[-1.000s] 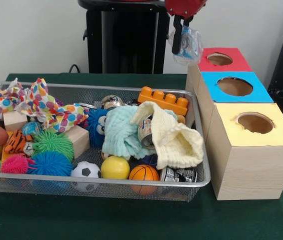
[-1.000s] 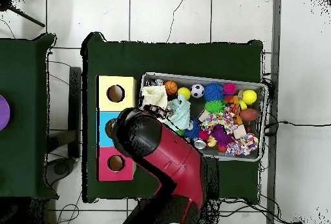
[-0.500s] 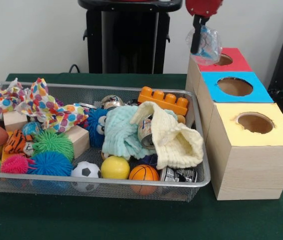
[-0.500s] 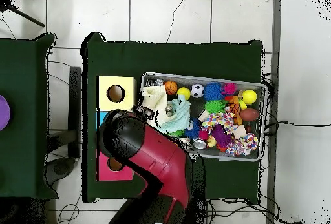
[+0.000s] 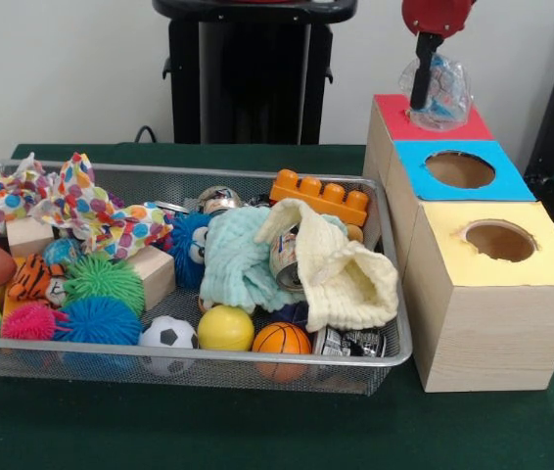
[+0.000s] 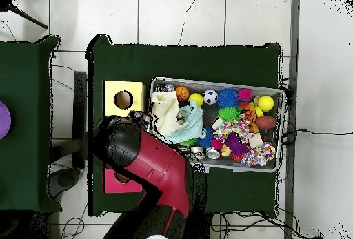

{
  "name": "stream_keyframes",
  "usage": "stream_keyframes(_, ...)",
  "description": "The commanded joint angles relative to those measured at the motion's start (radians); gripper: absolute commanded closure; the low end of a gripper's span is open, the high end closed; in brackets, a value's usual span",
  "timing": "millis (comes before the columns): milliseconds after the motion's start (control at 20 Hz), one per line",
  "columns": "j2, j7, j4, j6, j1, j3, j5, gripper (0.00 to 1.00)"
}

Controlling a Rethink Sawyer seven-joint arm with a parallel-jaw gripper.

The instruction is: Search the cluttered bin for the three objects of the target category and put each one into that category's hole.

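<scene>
Gripper [image 5: 424, 93] is pinching a clear plastic bag [image 5: 440, 90] with something blue and orange inside, fingers closed narrow on its left side. Bag is hanging over the blue box, covering the red box's hole in the front view, so I can't tell whether its bottom is touching a lid or is above it. In the overhead view the arm [image 6: 148, 167] is covering the blue and red boxes, gripper hidden there.

Handling guess: bag is looking light, soft and crinkly, probably slippery film. It's bulging wider than the fingers, so it may be catching on the hole rim rather than dropping clean. Gripping it across the body is working; letting it dangle narrow end down is the safer way in.

Step in hand, judging by position: carrying the bag toward the blue hole. If this category is right, up to 2 more could be left in the basket [image 5: 160, 357].

Along the row: blue box [image 5: 492, 186] in the middle, hole open, then yellow box [image 5: 541, 269] at the table's front end, hole open.

Basket is sitting just beside the boxes, packed: orange brick [image 5: 321, 196] at the back edge, yellow cloth [image 5: 350, 279] and mint cloth [image 5: 238, 259] toward the box-side end, small basketball [image 5: 281, 340] and soccer ball [image 5: 168, 333] along the front edge.
</scene>
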Motion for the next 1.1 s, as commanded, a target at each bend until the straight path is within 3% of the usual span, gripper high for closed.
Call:
stream_keyframes(50,0.038,0.216,0.002,0.02,-0.022,0.135,0.063,1.0)
stream_keyframes(700,0.049,0.175,0.028,-0.037,-0.052,0.204,0.148,1.0)
stream_keyframes(950,0.028,0.137,0.073,-0.064,-0.064,0.216,0.164,1.0)
stream_keyframes(1100,0.026,0.163,0.058,-0.043,-0.049,0.203,0.156,1.0)
